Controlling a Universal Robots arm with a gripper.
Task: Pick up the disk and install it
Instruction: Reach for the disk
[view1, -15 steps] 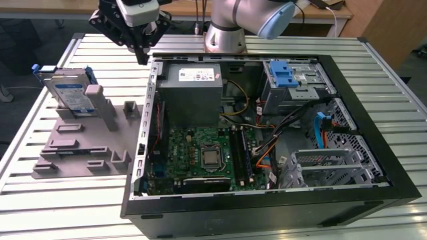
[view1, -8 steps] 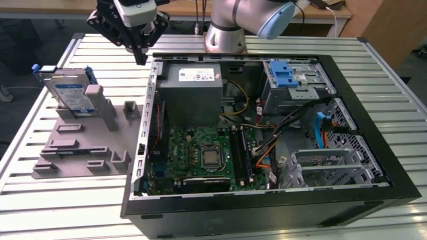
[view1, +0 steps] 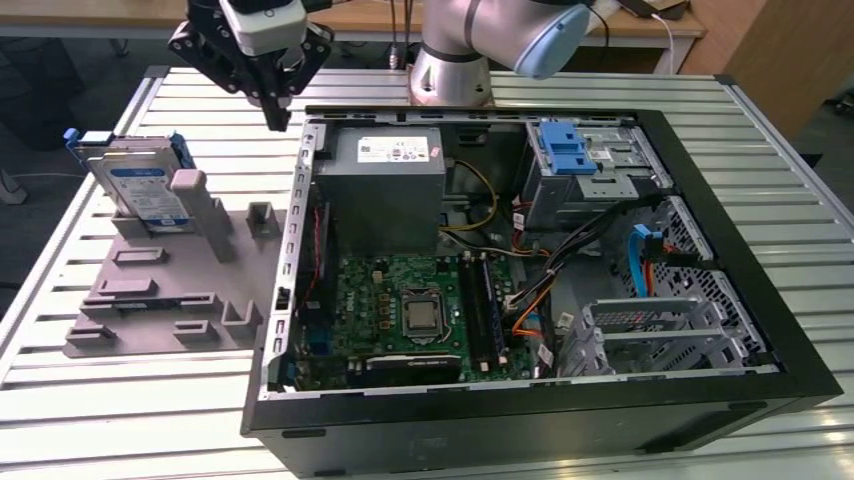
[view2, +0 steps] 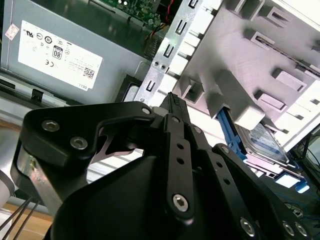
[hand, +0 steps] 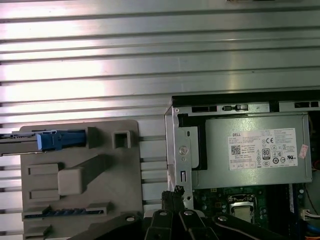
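In the exterior view, the black-fingered claw (view1: 276, 118) hangs above the far corner of the open black metal computer case (view1: 534, 432), on the exterior view's left. Its fingers are clenched together on nothing. The flat silver disk (view1: 144, 190), with a blue-and-white label and a blue plastic frame round its edges, stands on edge in a pale grey plastic fixture (view1: 147, 300). The fixture lies on the slatted metal desk (view1: 107, 400), just outside the case's wall on the exterior view's left. Inside the case, at its far corner on the exterior view's right, sits a grey metal drive cage with a blue latch (view1: 587, 160).

In the second wrist view, the claw (view2: 172, 100) closes to a single point over the case's rim. The disk (view2: 262, 140) is well apart from it, outside the case.

In the first wrist view, the claw (hand: 172, 194) hangs over the case's edge, and the disk (hand: 57, 140) shows edge-on, outside the case.

I judge the step in hand to be the approach for the pick-up, since nothing is gripped yet. A grasp would call for parted jaws, a shift outward from the case, alignment with the disk's thin upper edge, and a straight lift clear of the slot.
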